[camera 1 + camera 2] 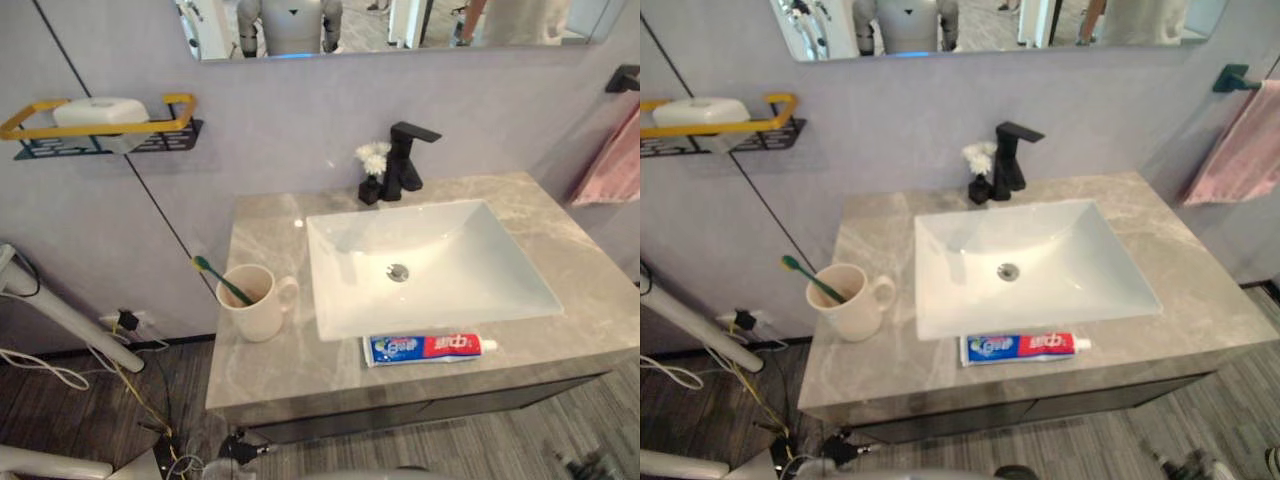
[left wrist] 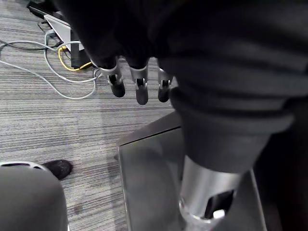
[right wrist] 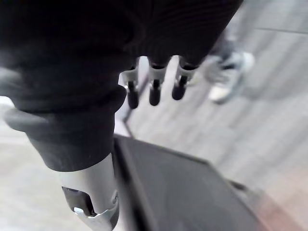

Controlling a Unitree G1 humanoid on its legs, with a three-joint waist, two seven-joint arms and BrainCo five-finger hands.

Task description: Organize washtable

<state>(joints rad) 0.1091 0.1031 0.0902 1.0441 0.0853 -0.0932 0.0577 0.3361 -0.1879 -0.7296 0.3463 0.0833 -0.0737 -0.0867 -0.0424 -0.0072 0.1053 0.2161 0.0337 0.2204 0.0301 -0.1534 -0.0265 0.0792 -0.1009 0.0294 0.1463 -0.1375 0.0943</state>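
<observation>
A grey stone washtable (image 1: 262,365) holds a white sink (image 1: 470,250) with a black faucet (image 1: 405,160) behind it. On the counter to the sink's left stands a cream mug (image 1: 255,305) with a green toothbrush (image 1: 222,280) leaning in it. A blue and red toothpaste tube (image 1: 430,348) lies along the front edge, just before the sink. My left hand (image 2: 138,89) hangs over the floor beside the cabinet, fingers straight, holding nothing. My right hand (image 3: 154,89) hangs the same way, open and empty.
A white soap bar (image 1: 100,112) rests on a yellow and black wall shelf (image 1: 150,135) at the upper left. A small white flower (image 1: 373,158) stands by the faucet. A pink towel (image 1: 612,160) hangs at the right. Cables and white stand legs (image 1: 70,320) lie on the floor at the left. A person's shoe (image 3: 226,82) shows on the floor.
</observation>
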